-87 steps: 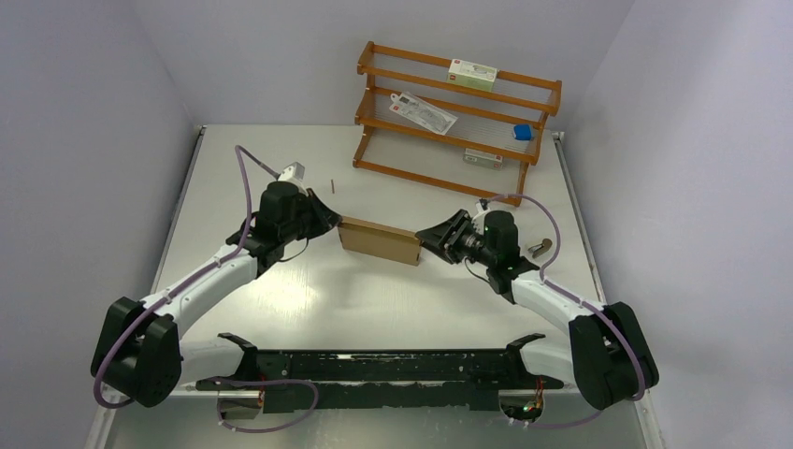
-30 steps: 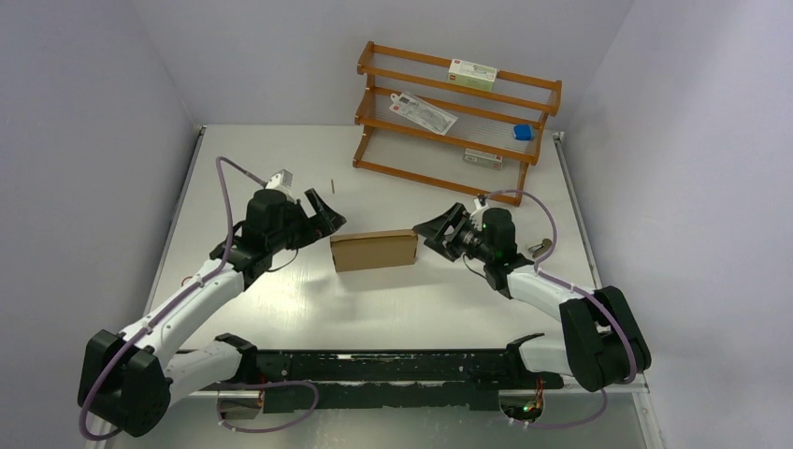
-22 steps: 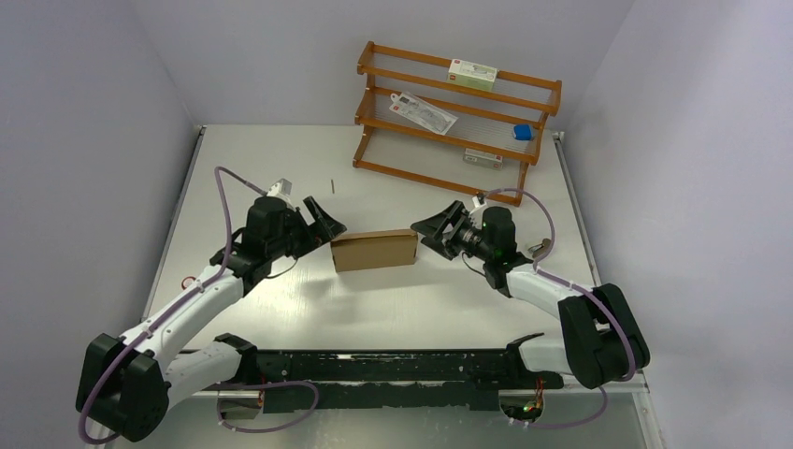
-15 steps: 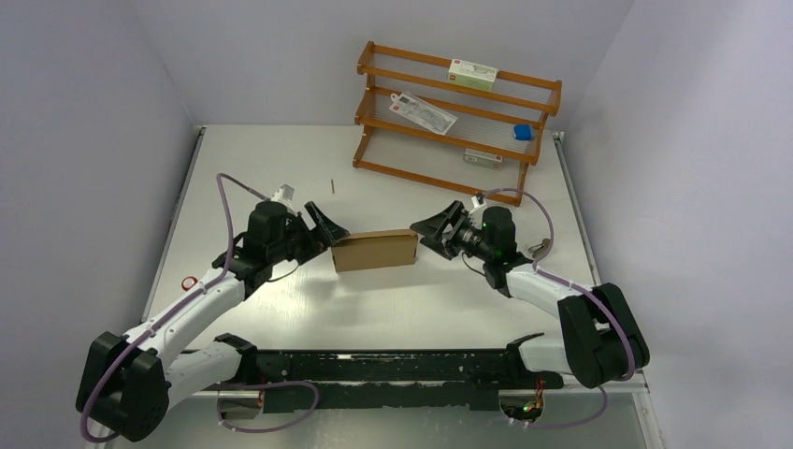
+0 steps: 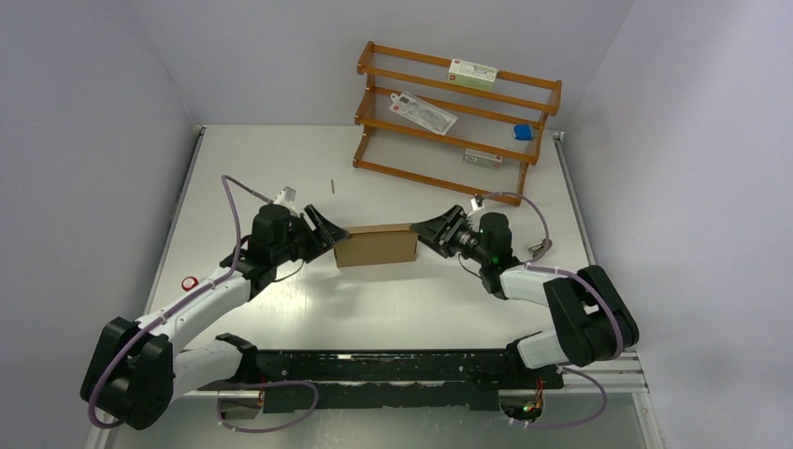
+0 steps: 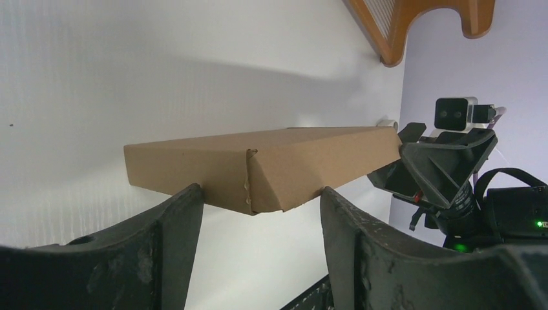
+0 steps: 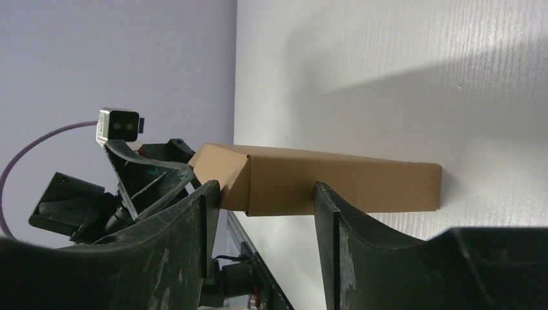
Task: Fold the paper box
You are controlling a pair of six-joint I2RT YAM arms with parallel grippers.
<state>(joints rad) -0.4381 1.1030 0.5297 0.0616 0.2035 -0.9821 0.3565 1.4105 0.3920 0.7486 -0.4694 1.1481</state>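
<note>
Since a second earlier, both arms had stayed at the paper box [image 5: 376, 246] at mid-bench [image 5: 281, 159]. The left fingers [image 6: 174, 223] and right fingers [image 7: 181, 239] stood spread, bracketing its ends, contact unclear. It looked folded, probably being squared. One box, one rack [image 5: 449, 112], two arms.

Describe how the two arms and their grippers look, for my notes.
Both arms have white links, the left arm and right arm alike, with bulky black joints and bases. A thin purple cable loops along each. The left gripper and right gripper are black, with two broad, curved, scuffed fingers. A small grey camera sits on each wrist.
</note>
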